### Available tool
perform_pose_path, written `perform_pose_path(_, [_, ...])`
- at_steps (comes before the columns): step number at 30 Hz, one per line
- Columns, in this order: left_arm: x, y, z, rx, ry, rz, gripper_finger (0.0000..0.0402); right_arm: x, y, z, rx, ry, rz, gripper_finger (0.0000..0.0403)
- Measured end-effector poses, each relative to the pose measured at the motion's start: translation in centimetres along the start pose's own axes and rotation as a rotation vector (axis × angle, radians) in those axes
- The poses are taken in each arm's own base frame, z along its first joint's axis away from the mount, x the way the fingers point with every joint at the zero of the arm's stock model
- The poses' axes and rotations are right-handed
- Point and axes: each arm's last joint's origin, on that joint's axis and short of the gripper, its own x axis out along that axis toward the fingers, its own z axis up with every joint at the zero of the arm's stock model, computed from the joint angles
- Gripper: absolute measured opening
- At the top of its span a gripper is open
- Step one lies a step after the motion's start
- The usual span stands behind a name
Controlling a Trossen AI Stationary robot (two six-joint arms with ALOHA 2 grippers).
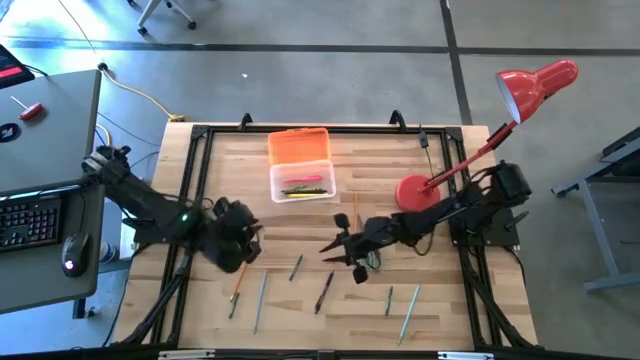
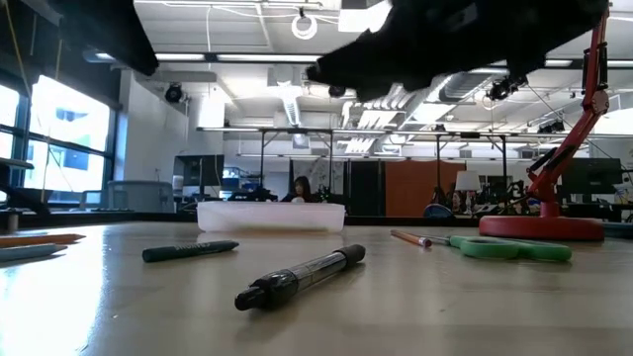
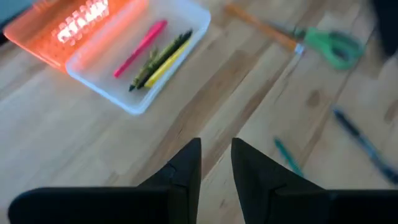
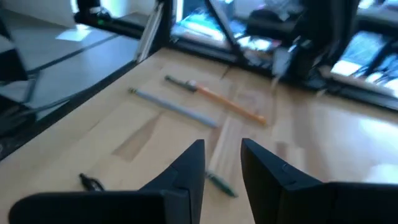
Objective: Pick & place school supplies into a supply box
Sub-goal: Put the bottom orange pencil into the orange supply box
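You are looking at a clear plastic supply box sitting on the slatted wooden table, its ribbed orange lid lying open behind it and a pink marker and thin pencils resting inside. Slim pens and pencils are lying scattered nearer the front edge, with the green-handled scissors beside them. The left gripper and right gripper are both hovering above the wood, each with its dark wedge-shaped fingers slightly parted and pinching nothing.

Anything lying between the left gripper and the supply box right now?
No. In the left wrist view, only bare wood lies between the left gripper and the supply box; the high view agrees.
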Motion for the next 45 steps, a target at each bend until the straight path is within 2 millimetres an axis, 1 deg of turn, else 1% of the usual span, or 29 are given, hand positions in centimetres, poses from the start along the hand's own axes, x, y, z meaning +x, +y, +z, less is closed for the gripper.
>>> perform_pose_path(2, [-0.5, -0.3, -0.5, -0.028, -0.034, -0.014, 0.0117, 1.1, -0.1, -0.5, 0.021, 0.022, 0.038, 0.0083])
perform_pose_path(4, [-1.0, -0.5, -0.9, -0.063, -0.027, -0.044, 0.0117, 2.3, -0.1, -0.9, 0.002, 0.043, 0.045, 0.0083])
perform_pose_path(8, [-1.5, -1.0, -1.9, -0.092, 0.089, -0.097, 0.0117, 3.5, -0.1, -1.1, -0.073, 0.083, 0.015, 0.0083])
perform_pose_path(11, [-0.9, -1.5, -2.9, -0.097, 0.232, -0.087, 0.0117, 3.5, -0.3, -0.7, -0.094, 0.09, -0.038, 0.0083])
perform_pose_path(13, [-0.3, -1.9, -3.7, -0.107, 0.319, -0.04, 0.0117, 3.5, -0.5, -0.5, -0.089, 0.089, -0.07, 0.0083])
perform_pose_path(17, [0.6, -2.8, -5.8, -0.102, 0.387, 0.06, 0.0117, 3.4, -0.5, -0.5, -0.067, 0.097, -0.102, 0.0083])
perform_pose_path(23, [2.5, -4.5, -9.2, -0.113, 0.415, 0.197, 0.0117, 3.4, -0.4, -0.6, -0.011, 0.102, -0.085, 0.0083])
perform_pose_path(28, [3.2, -5.6, -11.2, -0.139, 0.332, 0.21, 0.0117, 3.4, -0.4, -0.6, -0.001, 0.102, -0.085, 0.0083])
perform_pose_path(31, [3.4, -5.5, -11.5, -0.173, 0.286, 0.222, 0.0117, 3.4, -0.4, -0.6, 0.017, 0.101, -0.086, 0.0083])
perform_pose_path(33, [3.9, -5.0, -12.0, -0.197, 0.279, 0.235, 0.0117, 3.4, -0.4, -0.6, 0.04, 0.099, -0.079, 0.0083])
perform_pose_path(36, [5.0, -4.3, -13.2, -0.249, 0.296, 0.213, 0.0117, 3.4, -0.4, -0.6, 0.075, 0.098, -0.08, 0.0083])
perform_pose_path(40, [6.4, -3.5, -14.8, -0.296, 0.301, 0.153, 0.0117, 3.4, -0.4, -0.6, 0.077, 0.098, -0.081, 0.0083])
perform_pose_path(45, [6.8, -2.8, -15.2, -0.296, 0.272, 0.146, 0.0117, 3.4, -0.4, -0.6, 0.074, 0.098, -0.08, 0.0083])
